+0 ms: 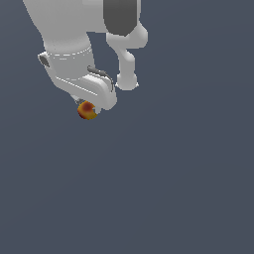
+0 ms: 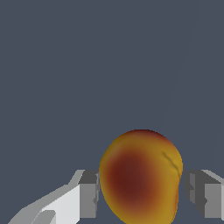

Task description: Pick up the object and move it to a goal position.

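Note:
The object (image 1: 87,110) is a small roundish fruit-like ball, orange-red with yellow patches. In the exterior view it pokes out just under the white gripper (image 1: 88,105), in the upper left of the picture. In the wrist view the object (image 2: 140,177) fills the gap between the two grey fingers (image 2: 89,194). One pad touches one side of it and the other pad sits right against the opposite side. The gripper (image 2: 141,194) is shut on the object. The fingertips themselves are mostly hidden by the hand in the exterior view.
The white arm (image 1: 74,30) reaches down from the exterior view's upper left. A plain dark blue-grey surface (image 1: 173,188) lies all around, with no other objects in view.

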Available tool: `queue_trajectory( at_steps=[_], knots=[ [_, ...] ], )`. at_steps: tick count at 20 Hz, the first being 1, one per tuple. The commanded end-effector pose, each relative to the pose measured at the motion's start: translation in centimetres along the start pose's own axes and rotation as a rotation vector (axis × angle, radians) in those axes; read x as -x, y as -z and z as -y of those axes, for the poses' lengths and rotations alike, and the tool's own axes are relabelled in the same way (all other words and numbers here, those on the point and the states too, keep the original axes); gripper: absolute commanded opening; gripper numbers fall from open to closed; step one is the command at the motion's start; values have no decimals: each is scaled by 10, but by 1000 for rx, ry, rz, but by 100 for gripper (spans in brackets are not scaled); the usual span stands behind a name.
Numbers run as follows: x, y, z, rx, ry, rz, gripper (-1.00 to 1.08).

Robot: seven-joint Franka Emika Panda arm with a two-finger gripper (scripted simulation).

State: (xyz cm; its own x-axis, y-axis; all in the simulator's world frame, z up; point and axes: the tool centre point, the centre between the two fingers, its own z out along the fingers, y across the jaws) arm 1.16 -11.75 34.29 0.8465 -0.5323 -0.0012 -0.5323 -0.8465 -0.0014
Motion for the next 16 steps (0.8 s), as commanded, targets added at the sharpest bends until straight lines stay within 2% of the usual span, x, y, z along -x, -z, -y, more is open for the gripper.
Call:
queue_trajectory(
  at_steps=[1, 8, 16],
  knots=[
    [-6, 26, -14, 0, 0, 0, -100],
    [-22, 81, -43, 1, 1, -1, -100],
    [-32, 113, -59, 2, 1, -1, -100]
  ],
)
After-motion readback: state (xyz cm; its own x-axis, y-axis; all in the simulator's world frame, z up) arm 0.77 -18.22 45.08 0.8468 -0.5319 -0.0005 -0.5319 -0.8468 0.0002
